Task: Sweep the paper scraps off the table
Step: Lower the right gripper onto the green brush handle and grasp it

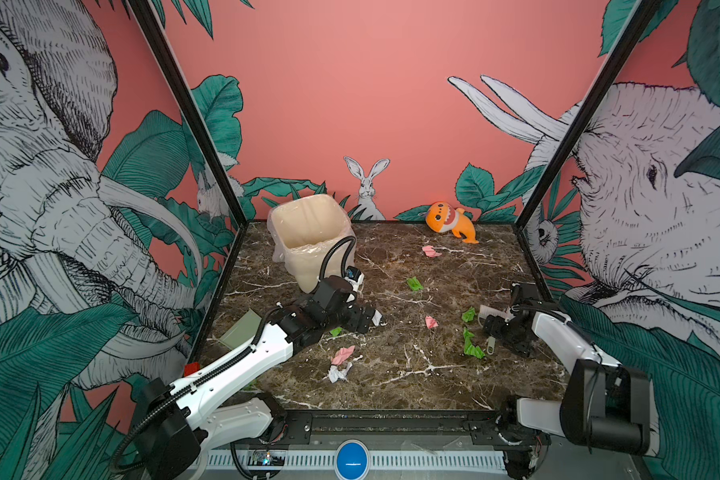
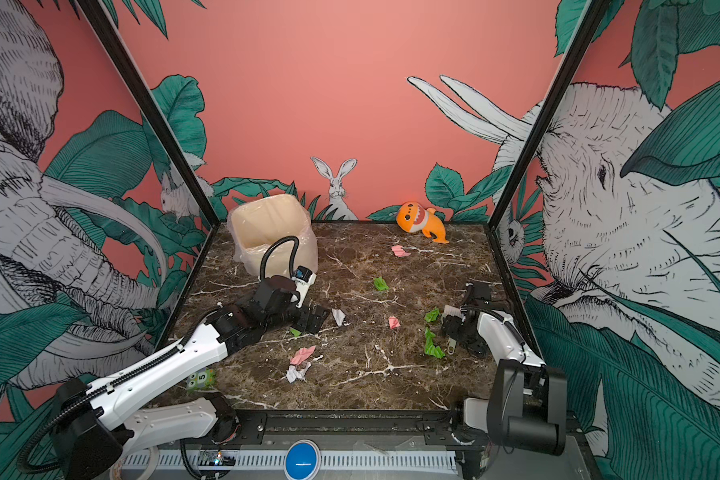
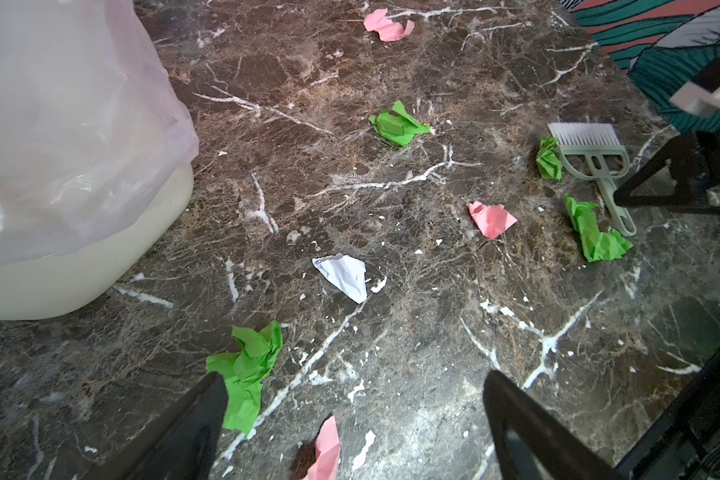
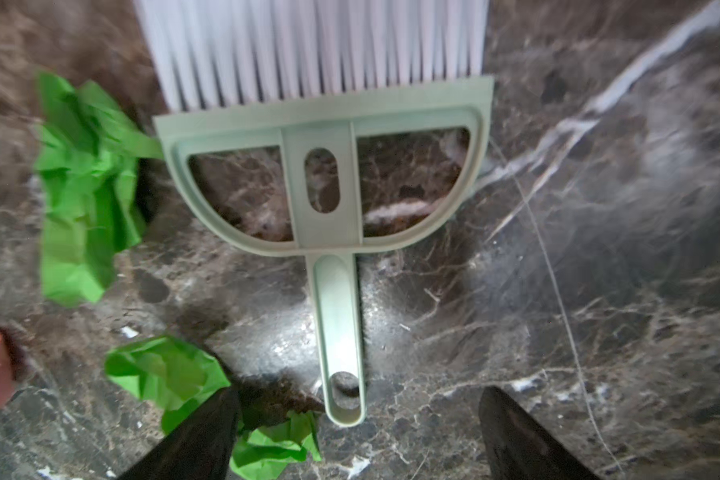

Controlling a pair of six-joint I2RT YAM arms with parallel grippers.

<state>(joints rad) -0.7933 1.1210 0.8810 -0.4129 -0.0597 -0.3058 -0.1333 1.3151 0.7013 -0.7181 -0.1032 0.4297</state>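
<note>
While the left gripper (image 1: 370, 321) hangs over the table (image 1: 391, 386) in both top views with its jaws spread and nothing between them, a white scrap (image 2: 338, 316) lies just ahead of its tips and a green scrap (image 1: 335, 331) lies beside its body. The other paper scraps (image 1: 431, 322), pink, green and white, lie scattered on the marble between the two grippers. The right gripper (image 1: 495, 330) sits low over the pale green brush (image 1: 491, 345), jaws apart. From the left wrist, the spread fingers (image 3: 200, 424) frame the marble: a crumpled green scrap (image 3: 246, 370) lies well below one finger, a pink scrap (image 3: 327, 451) lies between them, and the plastic-lined bin (image 3: 80, 249) stands off to one side. From the right wrist, the jaws stand wide on either side of the brush handle's end, clear of it. One green scrap (image 4: 171, 374) lies against a finger (image 4: 208, 432), and another (image 4: 84, 187) touches the brush head's corner.
</note>
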